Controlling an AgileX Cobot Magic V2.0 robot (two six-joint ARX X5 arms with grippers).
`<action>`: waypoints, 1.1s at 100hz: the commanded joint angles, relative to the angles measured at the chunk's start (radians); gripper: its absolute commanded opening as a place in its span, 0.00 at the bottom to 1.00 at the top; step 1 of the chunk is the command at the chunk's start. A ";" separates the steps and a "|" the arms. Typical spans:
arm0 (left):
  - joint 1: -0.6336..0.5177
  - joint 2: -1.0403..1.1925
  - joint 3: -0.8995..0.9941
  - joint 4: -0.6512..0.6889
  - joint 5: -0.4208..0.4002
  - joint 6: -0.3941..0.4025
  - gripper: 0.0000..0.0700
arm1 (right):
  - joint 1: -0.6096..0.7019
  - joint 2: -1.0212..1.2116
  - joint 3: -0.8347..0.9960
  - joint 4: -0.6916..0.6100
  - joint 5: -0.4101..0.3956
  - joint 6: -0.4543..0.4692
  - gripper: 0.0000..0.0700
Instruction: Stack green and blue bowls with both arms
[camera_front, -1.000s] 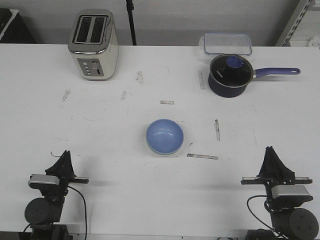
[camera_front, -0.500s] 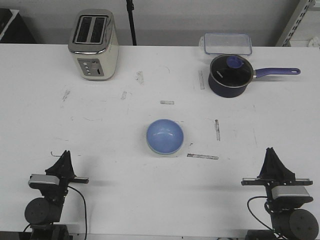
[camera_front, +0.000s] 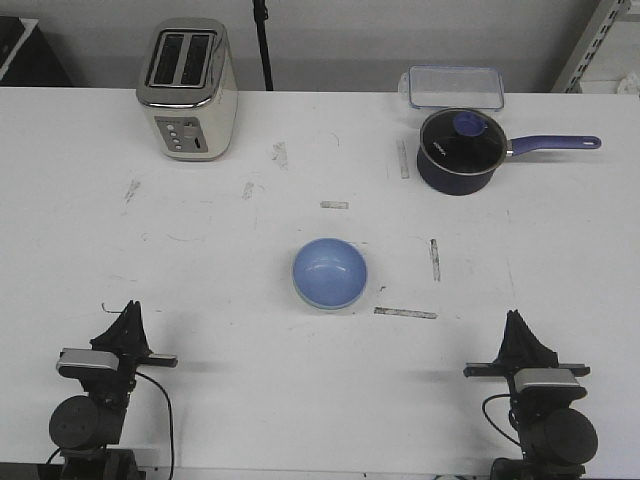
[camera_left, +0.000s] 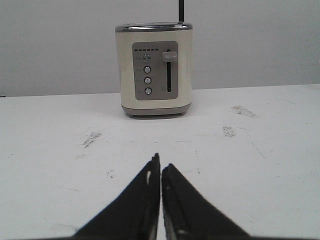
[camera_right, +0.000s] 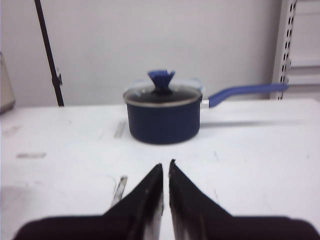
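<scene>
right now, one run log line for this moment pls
blue bowl nested in green, mid-table | left gripper shut, parked | right gripper shut, moving down

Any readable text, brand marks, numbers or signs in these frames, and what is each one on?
None can be read.
Saucepan: a small pale mark on its side, too small to read.
Toaster: control panel with buttons, a lever and a row of tiny marks, no legible characters.
Lidded clear container, blue bowl: no text visible.

Glossy blue bowl (camera_front: 329, 273), scuffed matt table (camera_front: 200, 270)
</scene>
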 joint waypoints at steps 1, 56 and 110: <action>0.002 -0.002 -0.023 0.013 0.001 0.008 0.00 | 0.001 -0.001 -0.022 0.036 0.000 -0.006 0.02; 0.002 -0.002 -0.022 0.013 0.001 0.006 0.00 | 0.001 -0.001 -0.114 0.180 0.001 -0.007 0.02; 0.002 -0.002 -0.022 0.013 0.001 0.006 0.00 | 0.001 -0.001 -0.114 0.180 0.001 -0.007 0.02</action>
